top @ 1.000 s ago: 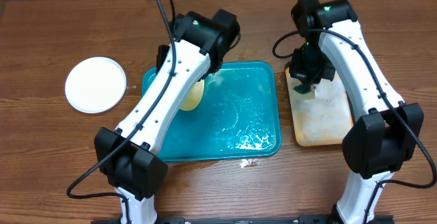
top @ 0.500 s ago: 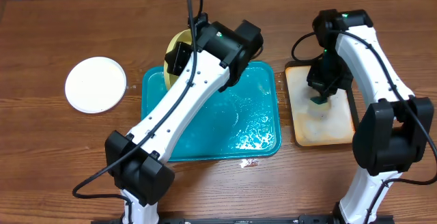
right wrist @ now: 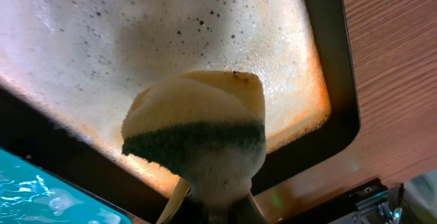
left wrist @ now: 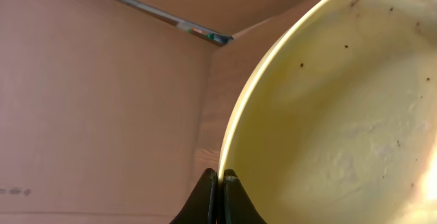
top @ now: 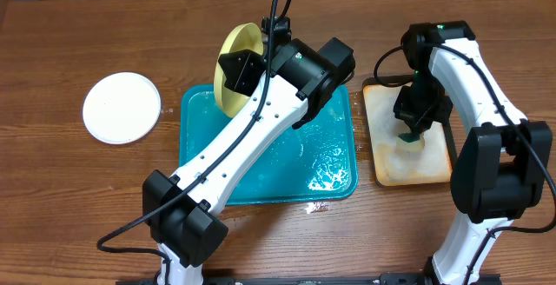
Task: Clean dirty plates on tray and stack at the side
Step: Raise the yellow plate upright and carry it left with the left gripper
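Pinching yellow plate (left wrist: 341,115) rim, left end effector (left wrist: 219,177) upends it over tray (top: 287,176), likely draining; right end effector (right wrist: 218,207) grips sponge (right wrist: 194,132).

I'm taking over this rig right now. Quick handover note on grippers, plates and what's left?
Left gripper: shut on the rim of the yellow plate, held on edge above the far edge of the blue tray.
Right gripper: shut on the sponge, over the tan tray.
Done: white plate lies on the table, left of the blue tray.
Left: yellow plate shows dark specks; scrub, then stack it.
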You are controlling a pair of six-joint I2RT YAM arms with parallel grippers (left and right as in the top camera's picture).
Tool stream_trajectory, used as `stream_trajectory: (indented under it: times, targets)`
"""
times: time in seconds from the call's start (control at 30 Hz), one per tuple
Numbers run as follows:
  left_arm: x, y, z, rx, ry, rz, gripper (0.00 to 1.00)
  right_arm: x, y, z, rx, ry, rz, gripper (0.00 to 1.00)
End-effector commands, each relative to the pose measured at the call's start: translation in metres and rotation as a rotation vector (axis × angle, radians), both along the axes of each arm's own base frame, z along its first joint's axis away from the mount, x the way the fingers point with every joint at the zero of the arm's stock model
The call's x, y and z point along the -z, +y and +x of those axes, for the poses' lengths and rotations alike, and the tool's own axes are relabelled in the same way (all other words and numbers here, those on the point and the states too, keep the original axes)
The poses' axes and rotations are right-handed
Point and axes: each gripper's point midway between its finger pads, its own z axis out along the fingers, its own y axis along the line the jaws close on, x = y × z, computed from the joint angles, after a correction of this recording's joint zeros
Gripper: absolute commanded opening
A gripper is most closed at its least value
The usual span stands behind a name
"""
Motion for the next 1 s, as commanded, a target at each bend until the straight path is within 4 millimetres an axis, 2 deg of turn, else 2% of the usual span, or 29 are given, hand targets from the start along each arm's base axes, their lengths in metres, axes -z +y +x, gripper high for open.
stream_trajectory:
  times: [0.0, 0.43, 0.97]
  targets:
    - [-0.017, -0.002, 0.005, 0.015, -0.061, 0.057, 0.04, 0.003, -0.002, -0.005, 0.004, 0.013, -0.01, 0.04]
    - [-0.022, -0.014, 0.02, 0.071, -0.037, 0.111, 0.04, 0.004, -0.002, -0.007, -0.01, 0.019, -0.007, 0.04]
    - [-0.022, -0.014, 0.02, 0.076, -0.024, 0.122, 0.04, 0.004, -0.002, -0.007, -0.014, 0.021, -0.005, 0.04]
